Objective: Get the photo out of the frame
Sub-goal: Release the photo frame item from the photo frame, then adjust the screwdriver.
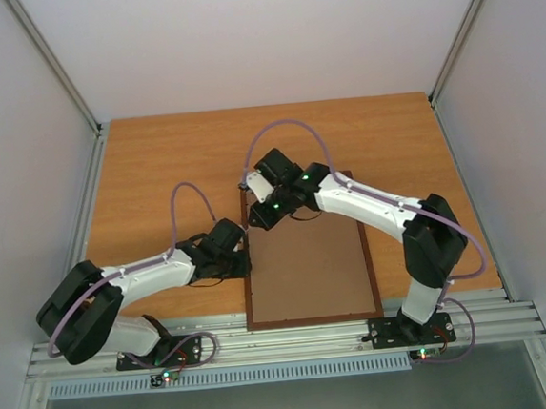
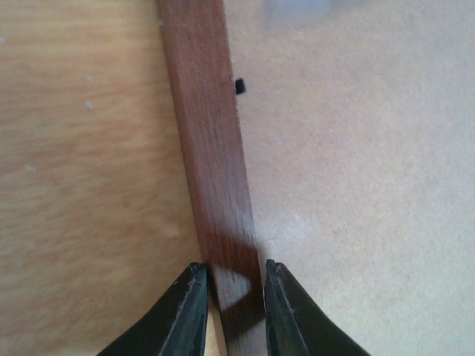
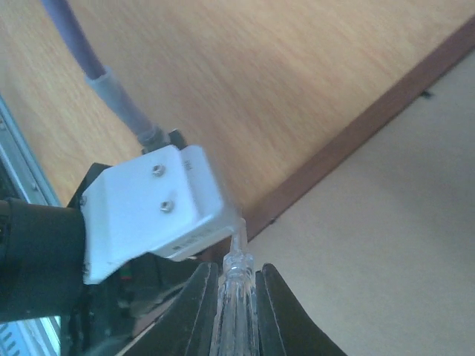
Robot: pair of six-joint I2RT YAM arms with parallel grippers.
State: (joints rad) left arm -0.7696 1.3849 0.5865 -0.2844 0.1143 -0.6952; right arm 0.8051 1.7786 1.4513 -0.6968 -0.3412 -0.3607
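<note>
The frame [image 1: 314,318] lies face down on the table, its brown hardboard back [image 1: 307,268] up. The photo is hidden beneath the back. My left gripper [image 1: 245,257] is at the frame's left side. In the left wrist view its fingers [image 2: 194,297] straddle the reddish-brown rail [image 2: 211,163]. My right gripper [image 1: 258,220] is over the back's upper left corner. In the right wrist view it [image 3: 237,278] is shut on a clear plastic tool [image 3: 237,297] whose tip points at the rail's [image 3: 349,141] inner edge.
Small black retaining tabs sit at the back's edge [image 2: 240,86] [image 3: 427,93]. The left arm's white wrist camera block [image 3: 148,208] and purple cable [image 3: 89,67] are right beside the tool tip. The wooden table [image 1: 155,167] lies around the frame.
</note>
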